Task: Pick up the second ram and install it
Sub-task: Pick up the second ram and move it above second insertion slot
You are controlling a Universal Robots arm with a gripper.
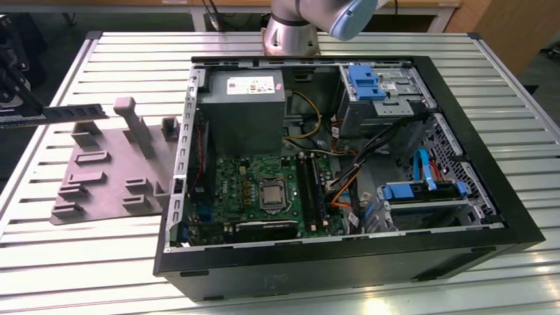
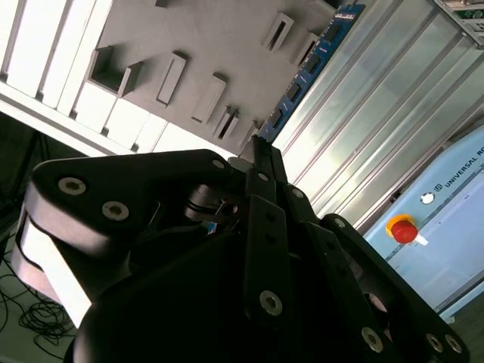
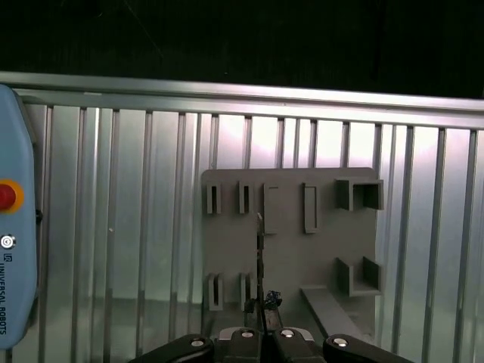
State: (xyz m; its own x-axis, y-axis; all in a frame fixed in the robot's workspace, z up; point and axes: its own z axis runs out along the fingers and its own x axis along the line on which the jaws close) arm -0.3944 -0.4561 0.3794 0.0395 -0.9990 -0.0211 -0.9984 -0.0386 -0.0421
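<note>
1. The gripper is clenched near the middle of the second ram; in both wrist views the fingers meet tight on the stick.
2. The second ram juts out on both sides of the fingertips, held in the air clear of any surface.
3. In the first wrist view it appears edge-on over the grey holder block.
4. In the exterior view it lies roughly level at the exterior view's left, above the holder block's far edge.
5. The block rests on the slatted metal table.
6. The open computer case, with its green motherboard, stands right beside the block, from the exterior view's middle to its right.
7. A pale blue teach pendant lies on the table.
</note>
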